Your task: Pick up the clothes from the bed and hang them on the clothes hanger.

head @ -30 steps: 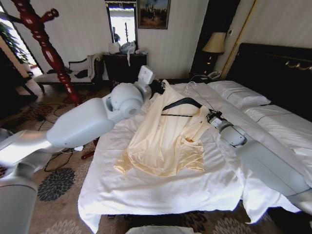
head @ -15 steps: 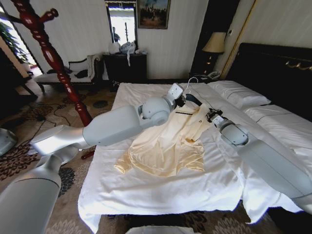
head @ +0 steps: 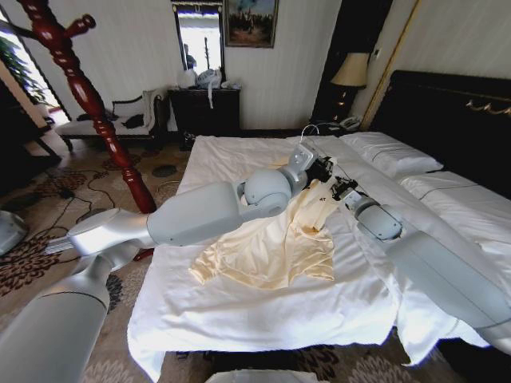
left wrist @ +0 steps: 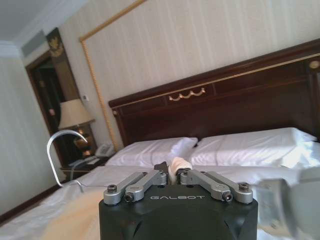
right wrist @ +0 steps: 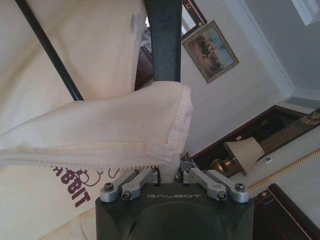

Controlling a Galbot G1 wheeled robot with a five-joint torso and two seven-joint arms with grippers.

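1. Since half a second back: left tool (head: pixel 319 169) swung further across the bed (head: pixel 239 311) toward the pillows (head: pixel 391 152), now right by the right tool (head: pixel 334 188) at the shirt's collar.
2. Left tool slightly open at a bit of cream fabric, seen between the fingers (left wrist: pixel 150 179) in the left wrist view.
3. Right tool clenched, gripping the shirt (head: pixel 271 247) where the hanger (right wrist: pixel 164 40) bar runs through.
4. Shirt mostly spread flat on the white duvet, top end bunched up at the two tools.
5. Silver hook (left wrist: pixel 62 142) poking up just beside the left tool.
6. Red coat stand (head: pixel 88 100) well apart, off past the bed's left side.
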